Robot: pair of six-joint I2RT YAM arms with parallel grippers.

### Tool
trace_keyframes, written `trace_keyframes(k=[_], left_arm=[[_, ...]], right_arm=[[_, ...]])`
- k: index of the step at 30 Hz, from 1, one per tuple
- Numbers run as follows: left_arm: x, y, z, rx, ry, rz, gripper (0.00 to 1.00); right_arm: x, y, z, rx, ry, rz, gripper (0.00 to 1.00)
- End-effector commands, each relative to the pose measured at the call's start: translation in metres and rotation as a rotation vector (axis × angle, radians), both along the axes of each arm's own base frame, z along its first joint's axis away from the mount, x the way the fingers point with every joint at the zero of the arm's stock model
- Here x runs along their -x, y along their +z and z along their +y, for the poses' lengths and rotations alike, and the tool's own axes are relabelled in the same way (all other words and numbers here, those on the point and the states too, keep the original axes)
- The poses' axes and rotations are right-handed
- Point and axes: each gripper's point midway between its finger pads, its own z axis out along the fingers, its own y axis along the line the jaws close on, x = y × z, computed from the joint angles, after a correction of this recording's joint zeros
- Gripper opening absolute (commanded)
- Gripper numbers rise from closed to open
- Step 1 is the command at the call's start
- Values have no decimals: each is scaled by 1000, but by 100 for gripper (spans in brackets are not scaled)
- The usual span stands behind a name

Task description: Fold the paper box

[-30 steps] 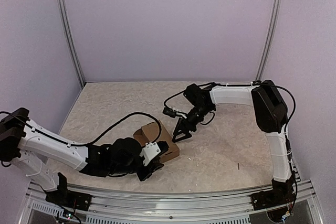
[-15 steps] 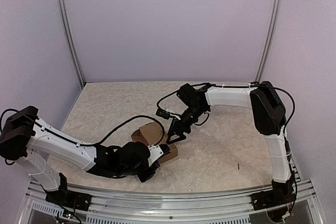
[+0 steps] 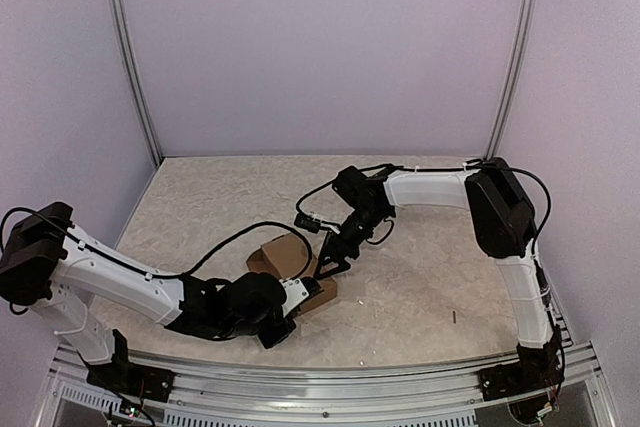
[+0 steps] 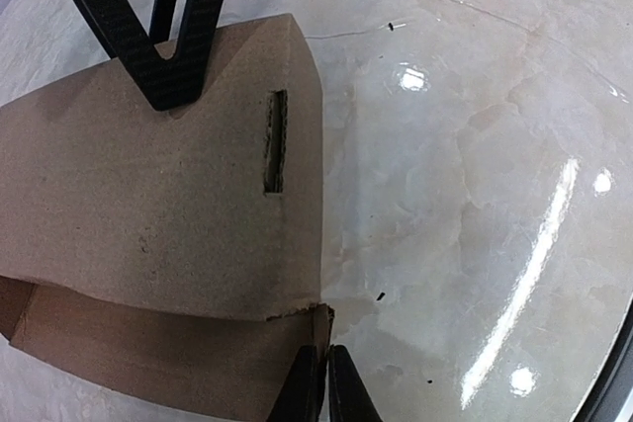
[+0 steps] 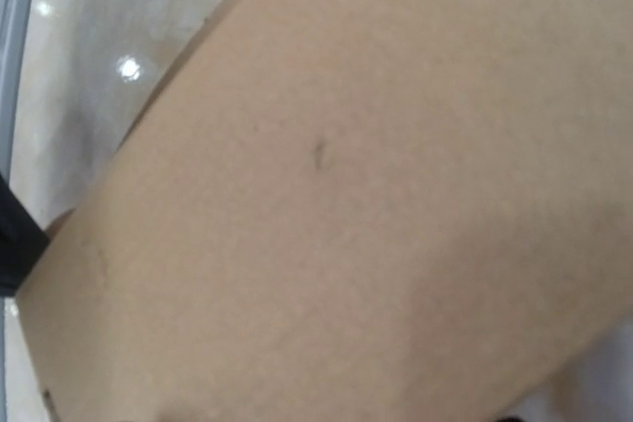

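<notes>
The paper box is a brown cardboard blank, partly folded, lying on the table between the arms. In the left wrist view its slotted top flap leans over a lower wall. My left gripper is shut on the thin corner edge of that wall, at the box's near right corner. My right gripper comes in from the right with its jaws spread, and one black finger presses on the top flap. The right wrist view is filled by cardboard, and its own fingers are hidden.
The marble-patterned table stretches to the right of the box. A black cable loops from the left arm over the box. Purple walls and metal posts close off the back.
My left gripper has closed onto the box's wall edge. The right gripper has moved left and down onto the top flap. The box has slid slightly left.
</notes>
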Motion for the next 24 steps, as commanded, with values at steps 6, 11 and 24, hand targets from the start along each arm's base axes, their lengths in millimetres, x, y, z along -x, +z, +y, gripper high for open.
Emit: trace_keyframes(k=[6,11,24], left_arm=[[-8,3,1,10,23,-7,0],[-13,1,10,12,67,-12,0],[-22,1,26,24,146,-9,0]], right_arm=[[2,-21,2,45,-1,18,76],[3,-32,0,70,-7,34,74],[-1,-45,-4,118,-23,31,74]])
